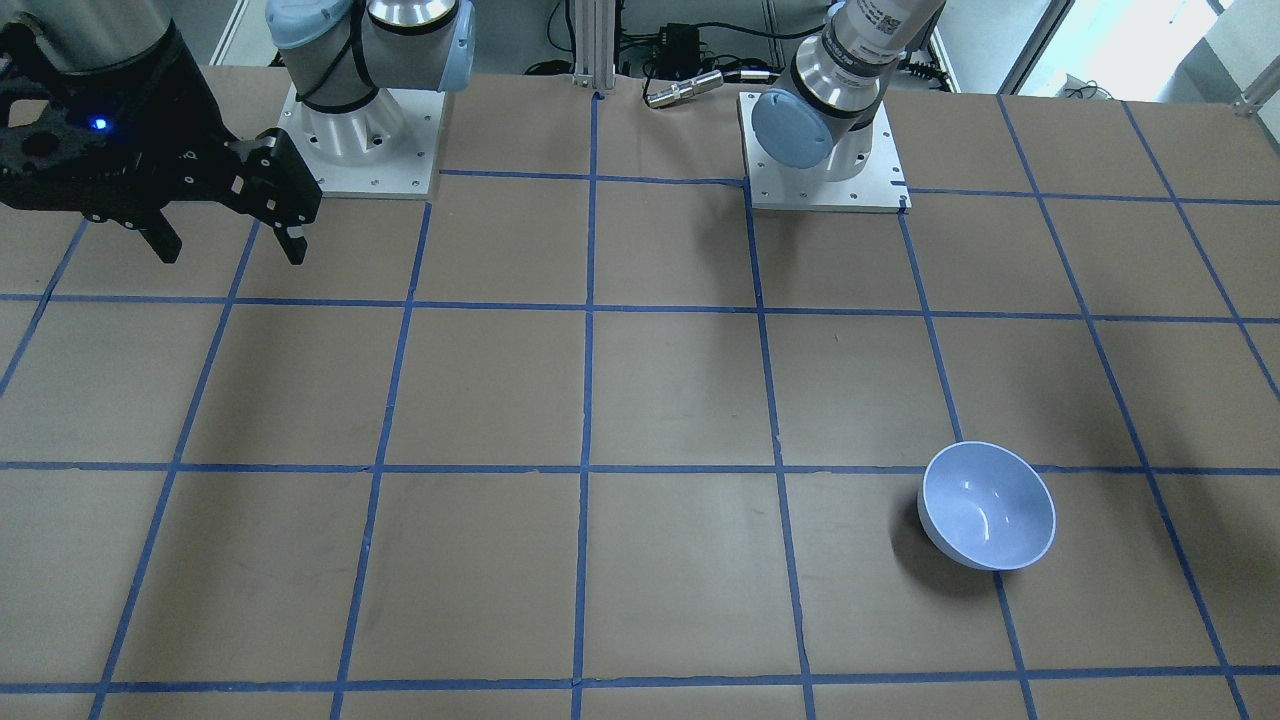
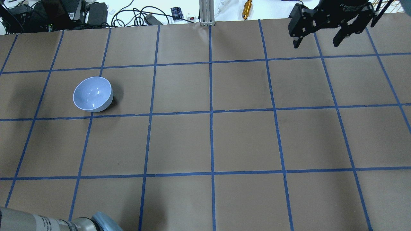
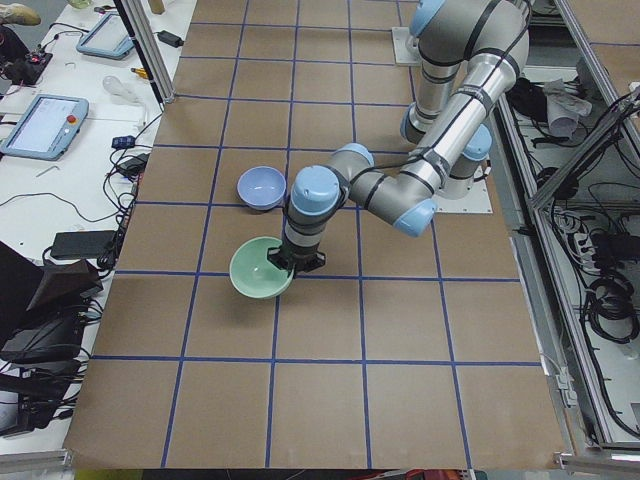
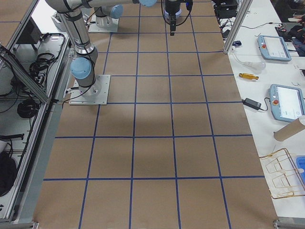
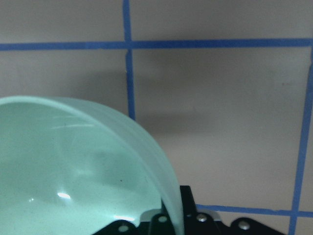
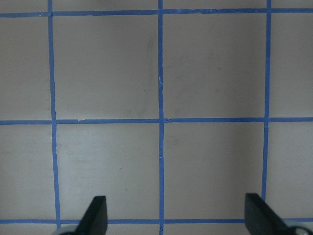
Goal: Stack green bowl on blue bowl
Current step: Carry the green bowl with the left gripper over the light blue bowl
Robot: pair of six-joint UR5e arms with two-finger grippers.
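Grasp made: left fingers (image 5: 188,208) clamped on rim of green bowl (image 3: 258,272). Bowl hangs near left end of worktop (image 2: 244,141), well clear of surface, beside but apart from blue bowl (image 2: 93,94). That one upright, mouth up, nothing inside. Idle right fingers (image 6: 98,215) spread apart, holding nothing, well away from both bowls. Pick-up looks done. Left to do: carry over blue bowl, lower in, let go.

Left claw (image 3: 297,264) clamps green bowl (image 3: 256,270) rim; right claw (image 2: 316,42) hangs spread.
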